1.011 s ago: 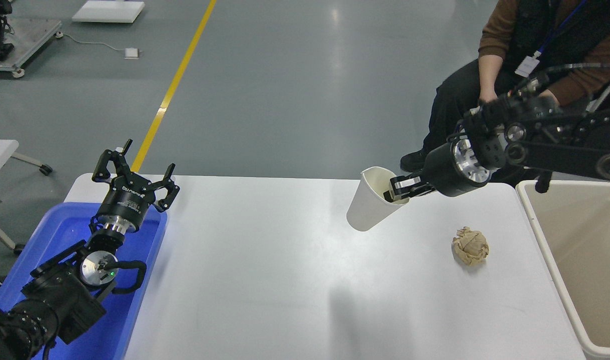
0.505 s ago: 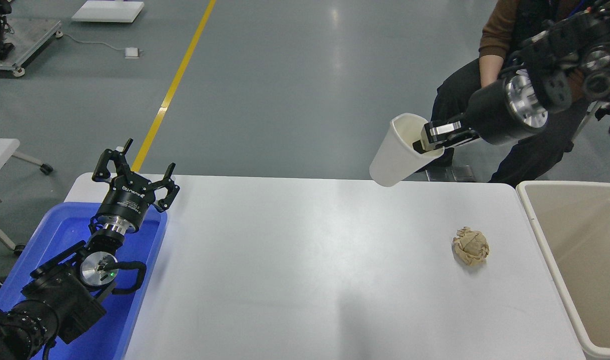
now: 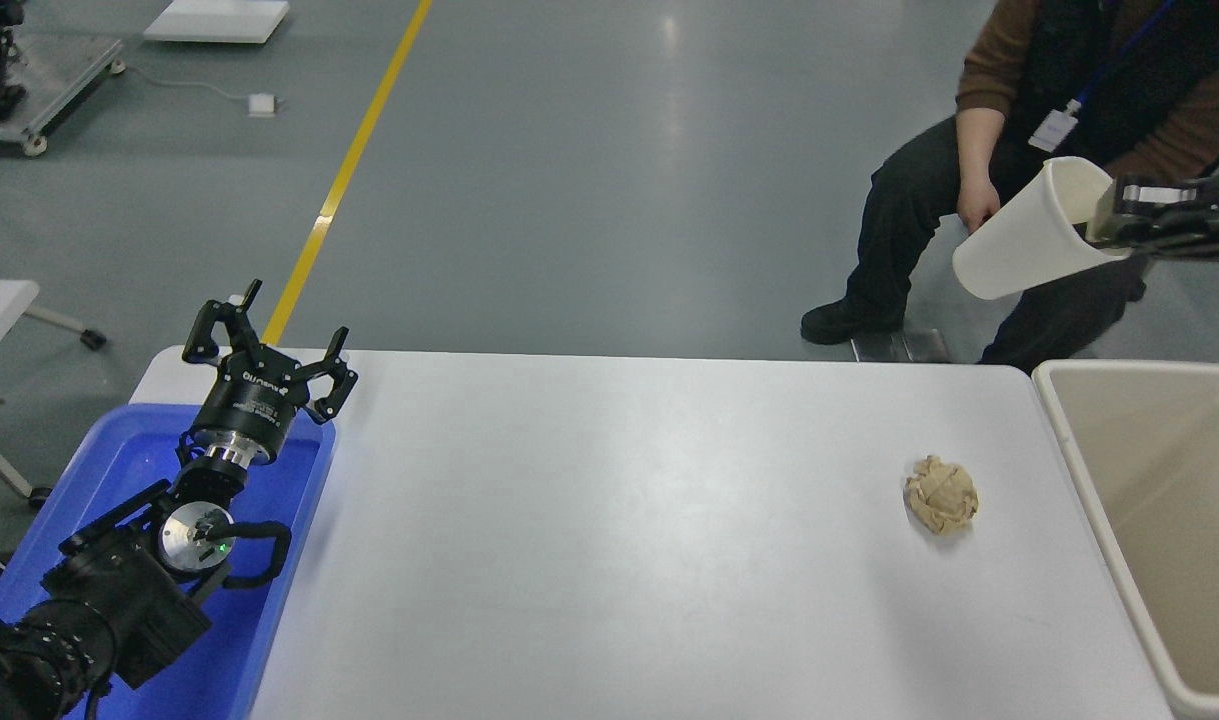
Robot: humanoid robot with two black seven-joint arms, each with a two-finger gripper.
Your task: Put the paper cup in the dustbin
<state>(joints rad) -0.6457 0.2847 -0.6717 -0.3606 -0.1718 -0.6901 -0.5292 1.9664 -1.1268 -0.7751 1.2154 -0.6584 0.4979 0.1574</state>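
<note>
The cream-white paper cup (image 3: 1029, 238) hangs high in the air at the upper right, tilted with its base pointing down-left. My right gripper (image 3: 1109, 222) is shut on the cup's rim, one finger inside the mouth, and only its tip shows at the right edge. The cup is beyond the table's far right corner, up and left of the beige dustbin (image 3: 1079, 450), which stands against the table's right end. My left gripper (image 3: 269, 340) is parked open above the blue tray at the lower left.
A crumpled tan paper ball (image 3: 941, 494) lies on the white table (image 3: 619, 520) near the dustbin. A blue plastic tray (image 3: 299, 500) sits at the table's left end. A seated person (image 3: 1029, 110) is at the far right, a hand just behind the cup.
My right gripper has carried the cup higher and to the right, from the table's back middle to high beyond the far right corner. The left arm has not moved.
</note>
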